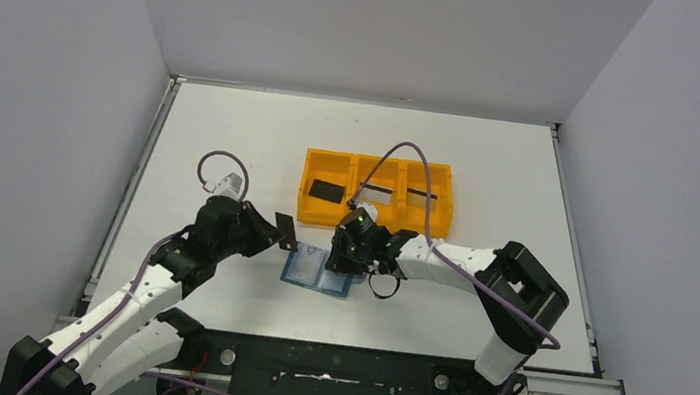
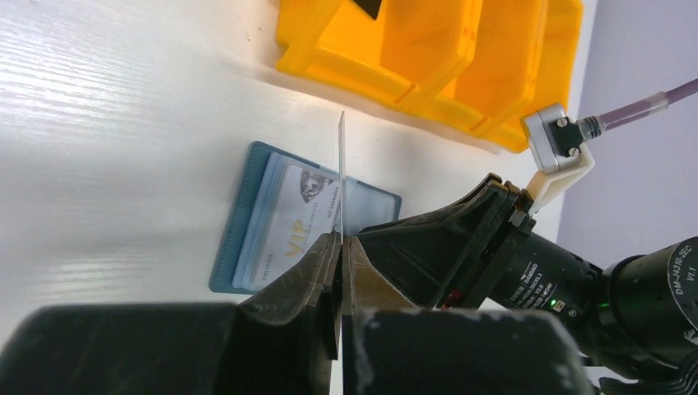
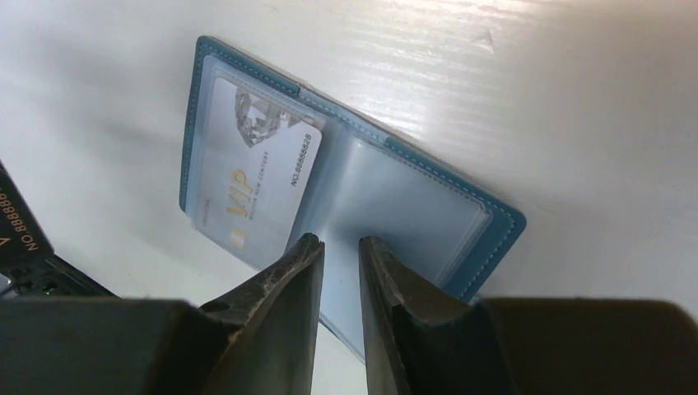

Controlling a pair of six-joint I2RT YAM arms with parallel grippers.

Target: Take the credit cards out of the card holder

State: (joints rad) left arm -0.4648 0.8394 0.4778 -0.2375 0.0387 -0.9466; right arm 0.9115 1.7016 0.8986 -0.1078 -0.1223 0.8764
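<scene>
The card holder [image 3: 486, 239] lay open and flat on the white, wood-grained table [image 1: 232, 143], just in front of the orange tray [image 1: 380, 166]. Its outer edge was stitched teal leather-like material. Its inner faces were glossy, clear plastic pockets over a paler blue-grey lining. One pocket held a silver VIP card [image 3: 247, 181], a thin rectangle printed with a faceted diamond, gold lettering and a number.

The left gripper [image 2: 341, 240] had its two dark, matte fingers pinched tight on one edge of a dark credit card [image 2: 342, 164]. The card was held slanted and clear of the table. From the left wrist it appeared edge-on as a thin pale line, and from above it was a small dark rectangle beside the holder's left side. Gold digits on one of its corners showed at the edge of the right wrist view.

The right gripper [image 3: 339, 243] hung over the holder with its tapered fingertips at the near edge of the fold between the two pockets. They were parted by a narrow slit with nothing clamped between them. I could not tell whether they touched the plastic.

The moulded plastic tray had three compartments: a black card [image 1: 325, 190] in the left one and a striped card [image 1: 422, 194] in the right one.
</scene>
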